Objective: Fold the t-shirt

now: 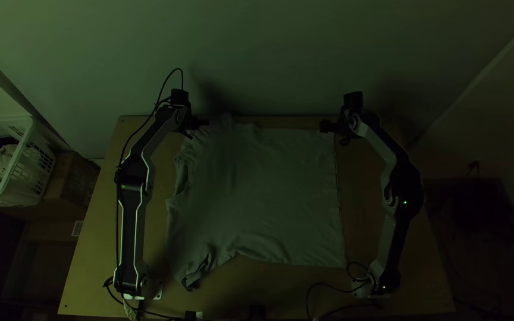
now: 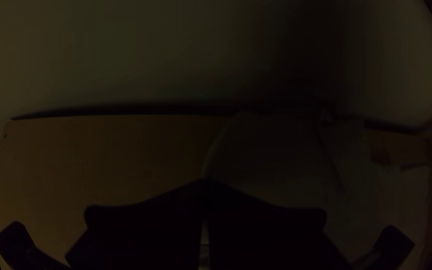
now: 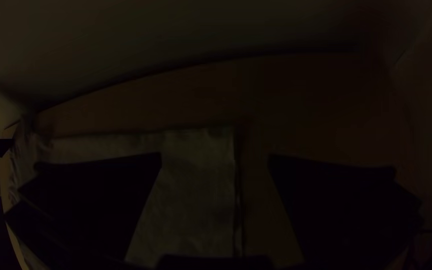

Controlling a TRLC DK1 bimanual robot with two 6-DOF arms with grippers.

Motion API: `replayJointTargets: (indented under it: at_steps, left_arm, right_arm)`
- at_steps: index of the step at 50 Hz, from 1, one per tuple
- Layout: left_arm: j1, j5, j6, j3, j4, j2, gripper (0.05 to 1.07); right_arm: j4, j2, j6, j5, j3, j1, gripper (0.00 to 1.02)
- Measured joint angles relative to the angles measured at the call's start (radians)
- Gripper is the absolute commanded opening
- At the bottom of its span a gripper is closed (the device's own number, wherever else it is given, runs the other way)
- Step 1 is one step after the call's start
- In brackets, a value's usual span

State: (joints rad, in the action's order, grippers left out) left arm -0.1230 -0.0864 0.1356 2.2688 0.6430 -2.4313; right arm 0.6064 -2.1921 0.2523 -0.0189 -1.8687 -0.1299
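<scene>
The grey t-shirt lies mostly spread across the table, with a straight right edge, wrinkles at its far left and a rumpled part at the near left. At its far left corner is my left gripper. In the left wrist view, the left gripper has its fingers together on the edge of the shirt, which runs up to the fingertips. My right gripper is over the far right corner. The right wrist view has the right gripper open, its fingers apart on either side of the shirt's straight edge.
The wooden table meets a pale wall along its far side. A white laundry basket with cloth in it stands beyond the left edge, next to a cardboard box. Black cables lie at the near right.
</scene>
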Motion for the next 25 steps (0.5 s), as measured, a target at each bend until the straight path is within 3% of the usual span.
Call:
replayJointTargets:
  at_steps: [7,10,25]
  left_arm:
    - [0.0,0.001,0.005,0.0,0.004,0.015,0.08]
    - [0.0,0.005,0.007,0.0,0.004,0.017,0.08]
    - [0.001,0.008,0.021,0.0,0.016,0.018,0.08]
  right_arm:
    - [0.046,-0.071,0.013,0.0,-0.107,0.0,0.94]
    - [0.055,-0.097,0.018,0.0,-0.147,0.0,0.89]
    - [0.193,-0.26,0.044,0.0,-0.365,0.0,0.89]
